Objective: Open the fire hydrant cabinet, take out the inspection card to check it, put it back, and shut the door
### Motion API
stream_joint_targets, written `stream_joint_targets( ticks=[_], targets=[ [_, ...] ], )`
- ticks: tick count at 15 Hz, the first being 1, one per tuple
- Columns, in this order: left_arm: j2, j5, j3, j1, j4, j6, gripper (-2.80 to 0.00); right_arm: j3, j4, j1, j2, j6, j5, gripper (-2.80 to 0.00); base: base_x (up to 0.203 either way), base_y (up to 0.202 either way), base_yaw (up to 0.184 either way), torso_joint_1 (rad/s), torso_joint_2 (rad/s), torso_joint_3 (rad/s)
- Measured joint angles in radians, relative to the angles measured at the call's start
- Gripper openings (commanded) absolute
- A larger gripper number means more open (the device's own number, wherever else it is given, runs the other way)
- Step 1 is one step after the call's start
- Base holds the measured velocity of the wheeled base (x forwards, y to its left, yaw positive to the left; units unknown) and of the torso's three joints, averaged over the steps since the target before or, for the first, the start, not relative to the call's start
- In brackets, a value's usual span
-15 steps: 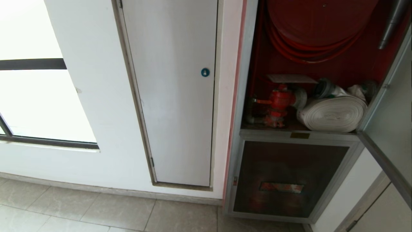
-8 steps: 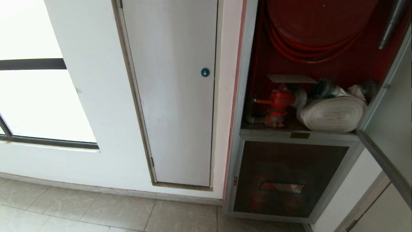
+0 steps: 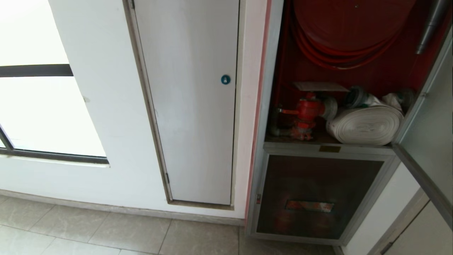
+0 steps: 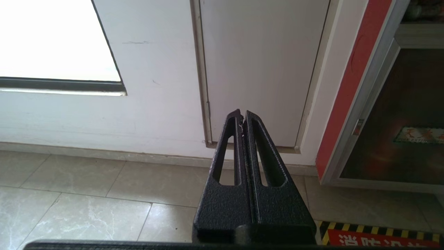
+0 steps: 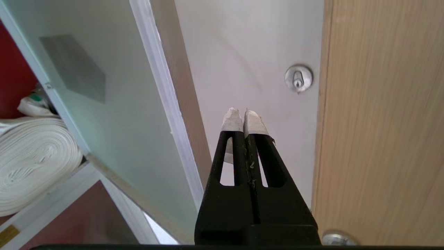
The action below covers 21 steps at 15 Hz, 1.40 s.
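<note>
The fire hydrant cabinet (image 3: 269, 106) stands open, showing its red inside. Its door (image 3: 431, 117) is swung out to the right, and the pale inner face of the door (image 5: 114, 114) takes up the left part of the right wrist view. The inspection card (image 3: 320, 86) lies flat on top of the red valve (image 3: 306, 111), beside the white rolled hose (image 3: 366, 124). My right gripper (image 5: 242, 114) is shut and empty, its taped tips just past the door's free edge, facing a white wall panel. My left gripper (image 4: 241, 114) is parked low, shut and empty. Neither gripper shows in the head view.
A white panel with a blue round lock (image 3: 225, 79) is left of the cabinet. Below the shelf sits a shorter dark glass pane (image 3: 318, 194). A wooden door (image 5: 381, 121) and a silver lock (image 5: 298, 78) lie beyond the right gripper. A hazard-striped floor sign (image 4: 381, 238) is nearby.
</note>
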Motion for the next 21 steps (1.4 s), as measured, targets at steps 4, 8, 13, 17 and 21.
stream_joint_targets(
  ticks=[4,8,13,17,21],
  targets=[
    [0.000,0.000,0.000,0.000,0.000,0.000,-2.80,-0.003,0.003,-0.178,0.012,0.014,0.205,-2.80,0.000,0.000,0.000,0.000,0.00,0.000],
    [0.000,0.000,0.000,0.001,0.000,0.000,-2.80,-0.018,-0.018,-0.360,0.078,0.096,0.382,-2.80,0.000,0.000,0.000,0.000,0.00,0.000],
    [0.000,0.000,0.000,0.000,0.000,0.000,-2.80,-0.013,-0.027,-0.534,0.129,0.215,0.535,-2.80,0.000,0.000,0.000,0.000,0.00,0.000],
    [0.000,0.000,0.000,0.000,0.000,0.000,-2.80,0.007,-0.083,-0.663,0.190,0.276,0.662,-2.80,0.000,0.000,0.000,0.000,0.00,0.000],
    [0.000,0.000,0.000,0.000,0.000,0.000,-2.80,0.011,-0.168,-0.740,0.277,0.284,0.763,-2.80,0.000,0.000,0.000,0.009,0.00,0.002]
  ],
)
